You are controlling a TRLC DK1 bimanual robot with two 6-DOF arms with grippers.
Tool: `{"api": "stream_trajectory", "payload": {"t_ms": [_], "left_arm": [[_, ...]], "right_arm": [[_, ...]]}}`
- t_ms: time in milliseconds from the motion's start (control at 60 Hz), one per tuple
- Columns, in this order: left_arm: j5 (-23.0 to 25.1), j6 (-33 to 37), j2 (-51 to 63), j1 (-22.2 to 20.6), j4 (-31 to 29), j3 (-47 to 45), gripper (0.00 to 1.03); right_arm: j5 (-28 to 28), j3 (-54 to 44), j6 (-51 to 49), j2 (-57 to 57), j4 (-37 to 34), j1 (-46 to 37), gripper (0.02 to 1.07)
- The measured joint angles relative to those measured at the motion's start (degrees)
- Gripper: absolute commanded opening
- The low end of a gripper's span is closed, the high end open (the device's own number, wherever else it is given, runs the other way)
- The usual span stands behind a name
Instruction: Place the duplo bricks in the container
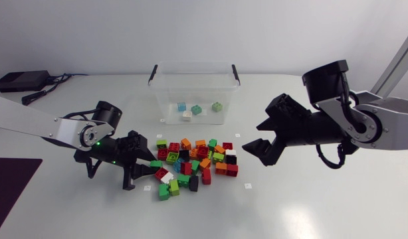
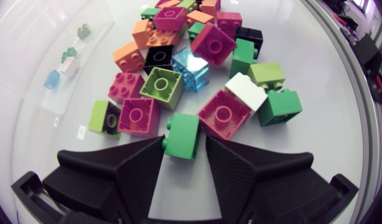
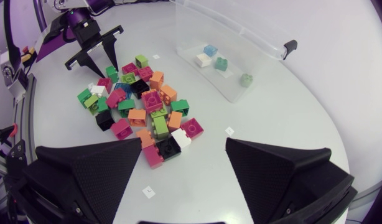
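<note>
A pile of duplo bricks (image 1: pixel 194 159) in many colours lies in the middle of the table, in front of the clear plastic container (image 1: pixel 191 65). Several bricks sit inside the container. My left gripper (image 1: pixel 143 170) is low at the pile's left edge. In the left wrist view it (image 2: pixel 185 142) is partly open around a green brick (image 2: pixel 181 134), one finger at each side. The rest of the pile (image 2: pixel 191 56) lies just ahead of it. My right gripper (image 1: pixel 259 137) hangs open and empty right of the pile, above the table. From its wrist view the pile (image 3: pixel 138 106) and container (image 3: pixel 241 50) lie ahead.
Small white markers (image 1: pixel 248 187) dot the table around the pile. A black box with cables (image 1: pixel 18 81) sits at the back left. Bare table lies in front of the pile and to the right of the container.
</note>
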Motion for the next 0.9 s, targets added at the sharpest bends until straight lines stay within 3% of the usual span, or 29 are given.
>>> {"api": "stream_trajectory", "payload": {"t_ms": [567, 783, 900], "left_arm": [[1.88, 2.97, -5.05, -0.72, -11.37, -0.13, 0.35], [2.99, 3.21, -9.97, -0.44, -14.43, -0.13, 0.35], [3.08, 3.21, -12.59, -0.22, -15.39, -0.13, 0.35]], "right_arm": [[-0.7, -0.85, -9.94, 12.24, 0.0, 4.22, 0.95], [-1.14, -0.83, -11.67, 17.25, 0.0, 4.5, 0.8], [-1.57, -0.79, -12.26, 19.82, 0.02, 4.5, 0.79]]}}
